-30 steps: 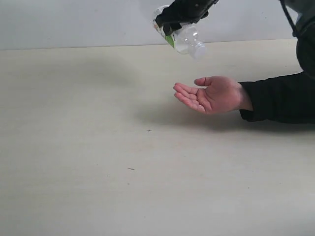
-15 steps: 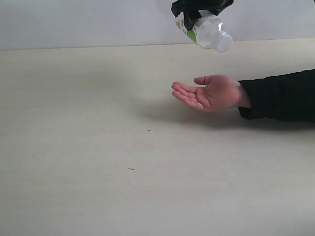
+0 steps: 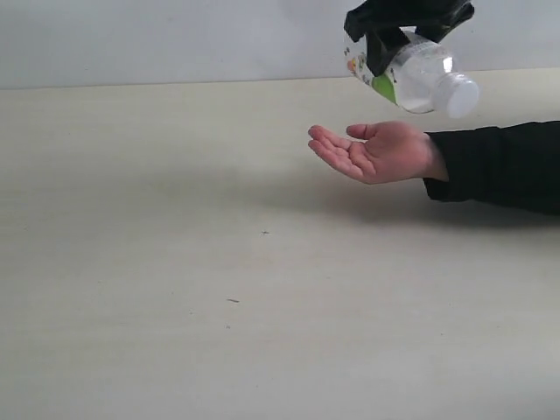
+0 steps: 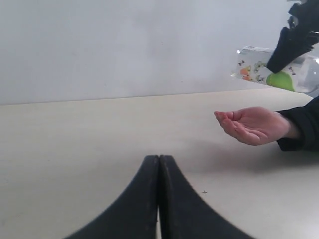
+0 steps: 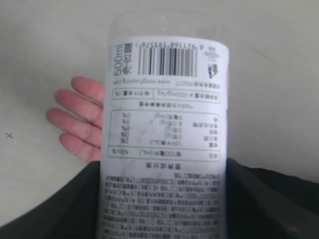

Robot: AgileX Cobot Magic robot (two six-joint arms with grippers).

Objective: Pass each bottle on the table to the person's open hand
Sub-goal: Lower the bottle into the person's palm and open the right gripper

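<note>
Right claw (image 3: 382, 54) holds the clear plastic bottle with green-white label and white cap (image 3: 422, 77) over the person's open hand (image 3: 374, 150).
I see the bottle just above palm and wrist, not touching, its long axis tilted with the cap down toward the sleeve. Left claw (image 4: 159, 196) is pinched shut and empty, well apart over the pale beige counter (image 3: 157, 227).

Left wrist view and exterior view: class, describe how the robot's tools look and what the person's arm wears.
The left tool is two smooth black fingers, broad at the base, curving to narrow tips. The right tool is also black, blockier. The person wears a black long sleeve. No cables or markings show.
</note>
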